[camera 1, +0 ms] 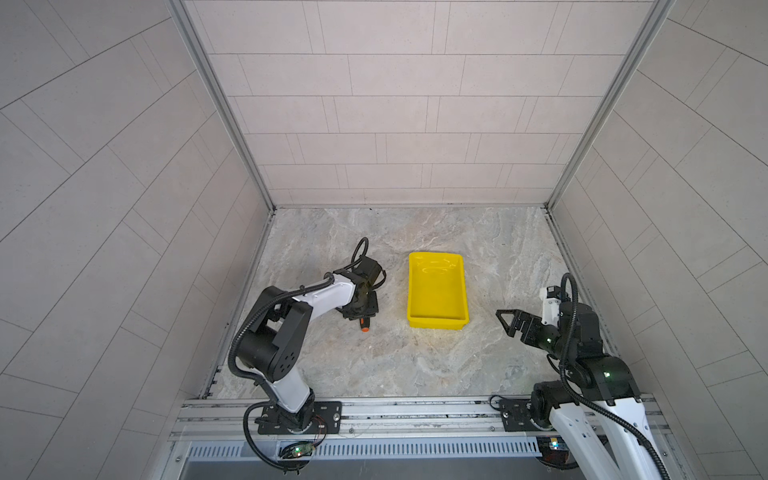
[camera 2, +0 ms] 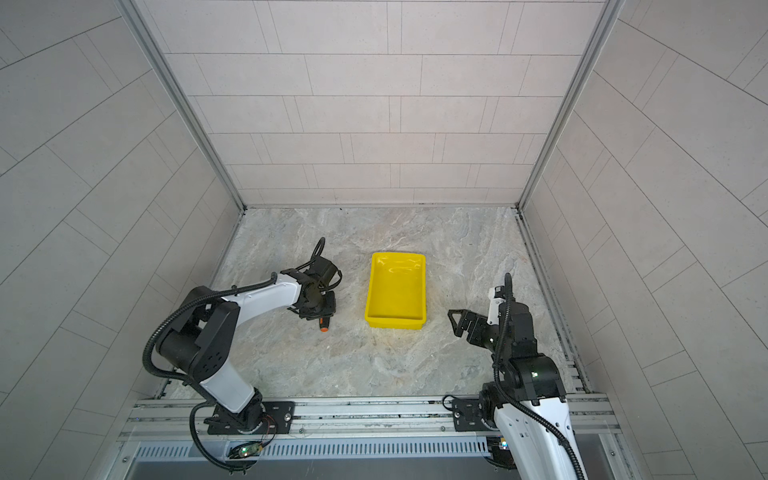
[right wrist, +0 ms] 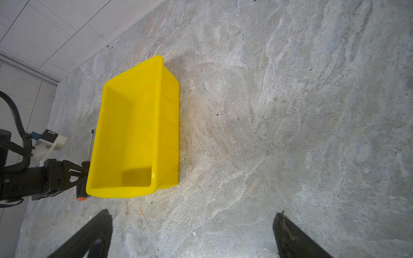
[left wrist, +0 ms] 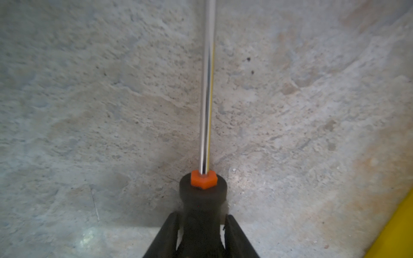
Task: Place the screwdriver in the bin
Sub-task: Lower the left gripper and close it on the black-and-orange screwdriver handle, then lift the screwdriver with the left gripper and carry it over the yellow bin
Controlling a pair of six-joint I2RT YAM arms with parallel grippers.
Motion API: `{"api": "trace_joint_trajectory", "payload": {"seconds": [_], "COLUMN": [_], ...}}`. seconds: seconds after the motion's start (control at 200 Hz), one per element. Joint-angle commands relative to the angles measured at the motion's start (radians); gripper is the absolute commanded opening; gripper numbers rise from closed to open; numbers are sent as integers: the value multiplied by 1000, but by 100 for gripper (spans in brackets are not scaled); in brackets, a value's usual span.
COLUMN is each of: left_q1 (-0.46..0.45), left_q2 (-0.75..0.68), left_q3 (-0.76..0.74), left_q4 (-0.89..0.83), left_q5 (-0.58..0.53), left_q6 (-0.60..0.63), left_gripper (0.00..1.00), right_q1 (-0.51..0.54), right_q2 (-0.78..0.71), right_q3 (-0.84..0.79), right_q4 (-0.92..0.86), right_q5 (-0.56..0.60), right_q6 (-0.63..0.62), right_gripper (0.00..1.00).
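The screwdriver (camera 1: 365, 328) lies on the stone table just left of the bin (camera 1: 437, 321), parallel to its long side. Its orange butt (camera 2: 323, 328) points toward the front. In the left wrist view its shiny shaft (left wrist: 206, 100) runs away from an orange collar on the black handle. My left gripper (left wrist: 202, 217) is down over the handle with a finger pressed on each side. The right wrist view shows that grip from the side, with the screwdriver (right wrist: 90, 146) beside the bin wall. The yellow bin (right wrist: 161, 111) is empty. My right gripper (right wrist: 192, 213) stands open to the right of the bin and holds nothing.
Tiled walls (camera 1: 124, 166) with metal corner posts enclose the table on the left, back and right. A metal rail (camera 1: 415, 409) with both arm bases runs along the front edge. Bare stone surface (camera 1: 395, 357) lies in front of the bin.
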Motion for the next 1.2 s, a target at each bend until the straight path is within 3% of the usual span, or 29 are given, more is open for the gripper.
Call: {"api": "trace_joint_trajectory", "payload": {"seconds": [0.0, 0.105, 0.27, 0.831, 1.021, 1.196], "left_q1": [-5, -7, -5, -24, -149, -306], "left_q2": [21, 15, -5, -186, -125, 41], "left_q3": [-12, -11, 8, 215, 436, 652], "left_q4": [0, -3, -32, -192, -223, -259], "left_q5": [-16, -19, -31, -28, -26, -71], "left_q6": [-2, 5, 12, 25, 66, 218], "left_gripper": [30, 10, 0, 0, 0, 0], "right_q1": [4, 4, 5, 5, 4, 3], "right_q2": [-7, -5, -3, -2, 9, 23], "right_q3": [9, 8, 8, 8, 10, 12], "right_q4": [-13, -13, -11, -8, -9, -9], "right_q5": [14, 14, 16, 14, 9, 13], "right_q6": [6, 6, 6, 6, 6, 3], "right_gripper": [100, 100, 100, 100, 100, 100]}}
